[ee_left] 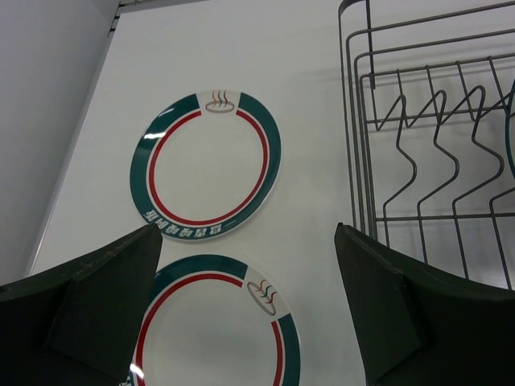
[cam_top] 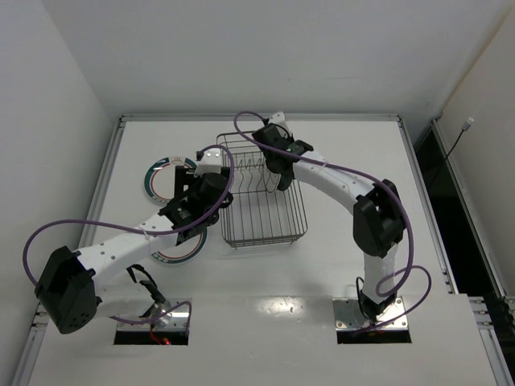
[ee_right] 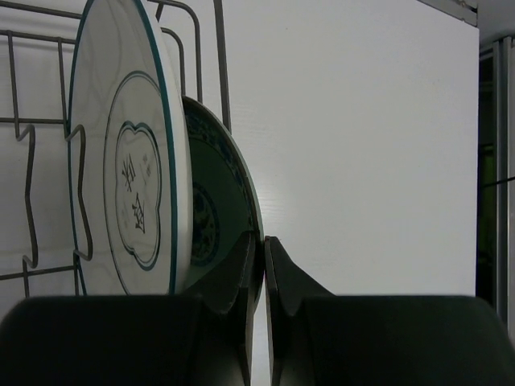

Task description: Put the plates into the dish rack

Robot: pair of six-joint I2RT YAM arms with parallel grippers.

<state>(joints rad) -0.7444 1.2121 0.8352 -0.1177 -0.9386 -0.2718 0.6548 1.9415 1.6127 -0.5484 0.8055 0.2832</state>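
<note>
The dish rack (cam_top: pixel 265 217) stands mid-table. In the right wrist view the white plate with the centre motif (ee_right: pixel 129 185) stands upright in the rack's wires (ee_right: pixel 217 56). The small teal plate (ee_right: pixel 217 201) stands just beside it. My right gripper (ee_right: pixel 263 241) is shut on the teal plate's rim at the rack's far end (cam_top: pixel 278 165). Two green-banded plates lie flat on the table left of the rack, one far (ee_left: pixel 206 165) and one near (ee_left: pixel 213 322). My left gripper (ee_left: pixel 247 233) is open and empty above the near plate (cam_top: pixel 181 251).
The rack's left wall and prongs (ee_left: pixel 434 121) are close on the right of my left gripper. A raised rail (cam_top: pixel 105 177) runs along the table's left edge, with a white wall beside it. Purple cables loop over both arms.
</note>
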